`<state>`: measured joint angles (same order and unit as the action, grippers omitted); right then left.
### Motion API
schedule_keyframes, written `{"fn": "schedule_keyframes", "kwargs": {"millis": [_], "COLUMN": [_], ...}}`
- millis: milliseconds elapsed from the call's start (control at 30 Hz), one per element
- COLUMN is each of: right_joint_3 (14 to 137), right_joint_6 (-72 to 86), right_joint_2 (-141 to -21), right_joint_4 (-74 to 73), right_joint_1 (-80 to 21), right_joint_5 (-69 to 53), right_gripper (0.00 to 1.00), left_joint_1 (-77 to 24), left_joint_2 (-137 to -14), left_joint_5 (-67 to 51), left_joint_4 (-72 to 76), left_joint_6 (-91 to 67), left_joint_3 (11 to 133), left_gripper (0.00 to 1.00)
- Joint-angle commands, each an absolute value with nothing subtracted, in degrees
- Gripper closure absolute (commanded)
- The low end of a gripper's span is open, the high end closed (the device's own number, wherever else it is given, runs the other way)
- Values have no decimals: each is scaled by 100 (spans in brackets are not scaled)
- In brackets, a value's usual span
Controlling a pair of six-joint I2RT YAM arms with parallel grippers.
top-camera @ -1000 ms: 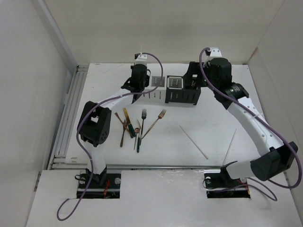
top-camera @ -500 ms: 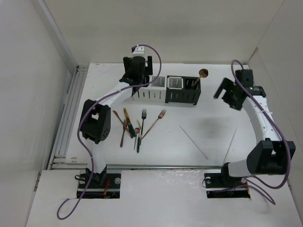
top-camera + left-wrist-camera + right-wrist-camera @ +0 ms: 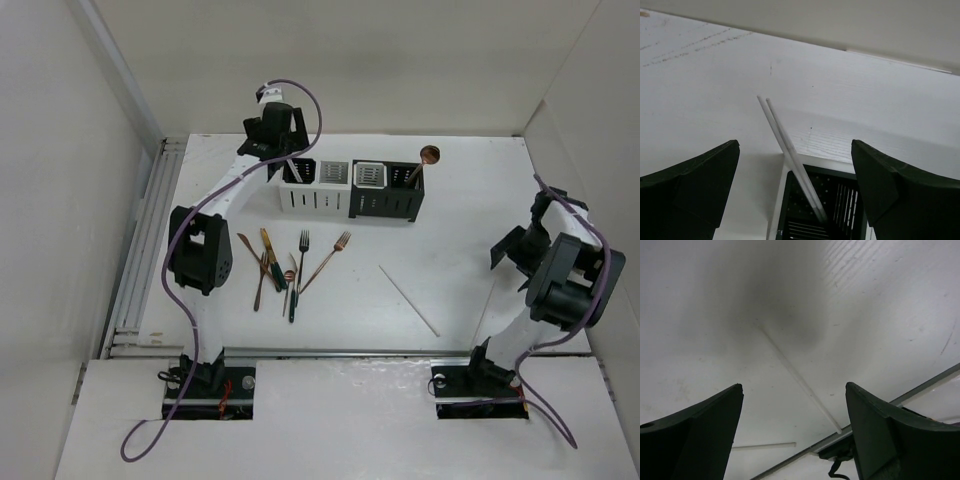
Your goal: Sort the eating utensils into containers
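The containers [image 3: 350, 190] are a joined row of caddies at the back of the table. My left gripper [image 3: 274, 138] hangs open just behind the row's left end. In the left wrist view two white sticks [image 3: 790, 150] lean in that white-rimmed caddy [image 3: 805, 172], free between my open left gripper [image 3: 795, 146] fingers. A copper spoon [image 3: 429, 154] stands in the right black caddy. Loose forks, spoons and a knife [image 3: 290, 262] lie in a pile left of centre. My right gripper [image 3: 514, 249] is open and empty above a white stick [image 3: 801, 382] on the table.
Two white sticks lie on the table, one [image 3: 408, 300] right of centre and one [image 3: 487, 305] near the right arm's base. A metal rail [image 3: 140, 260] runs along the table's left edge. White walls close in the back and sides.
My left gripper opened, let the white sticks go into the left caddy and drew back. My right arm swung from the black caddy to the front right, leaving the copper spoon standing there.
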<state>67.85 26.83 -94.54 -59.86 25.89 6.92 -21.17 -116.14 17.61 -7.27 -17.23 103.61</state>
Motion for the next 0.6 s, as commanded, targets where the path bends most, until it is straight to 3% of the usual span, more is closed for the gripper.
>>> {"fn": "schedule_keyframes", "kwargs": {"millis": [0, 133, 233, 400, 567], "right_joint_3": [6953, 6724, 6514, 6188, 6064], "right_joint_6": [2399, 2207, 2145, 2145, 2205], "right_joint_2": [-9781, -10220, -10327, -10397, -10556], "right_joint_4": [-6187, -6056, -5995, -5643, -5397], "right_joint_1": [2558, 2558, 2558, 2435, 2049], "right_joint_5": [808, 651, 650, 650, 466], "right_gripper": [13, 30, 33, 49, 56], "left_joint_1": [-2083, -2030, -2030, -2030, -2030], "left_joint_2": [-11610, -11610, -11610, -11558, -11435], "left_joint_5": [1775, 1898, 2074, 2197, 2320], "left_joint_4": [-1054, -1116, -1116, -1116, -1116], "left_joint_6": [-1942, -1820, -1767, -1705, -1591], "left_joint_3": [10705, 10758, 10758, 10758, 10652], "left_gripper": [7, 7, 7, 7, 7]}}
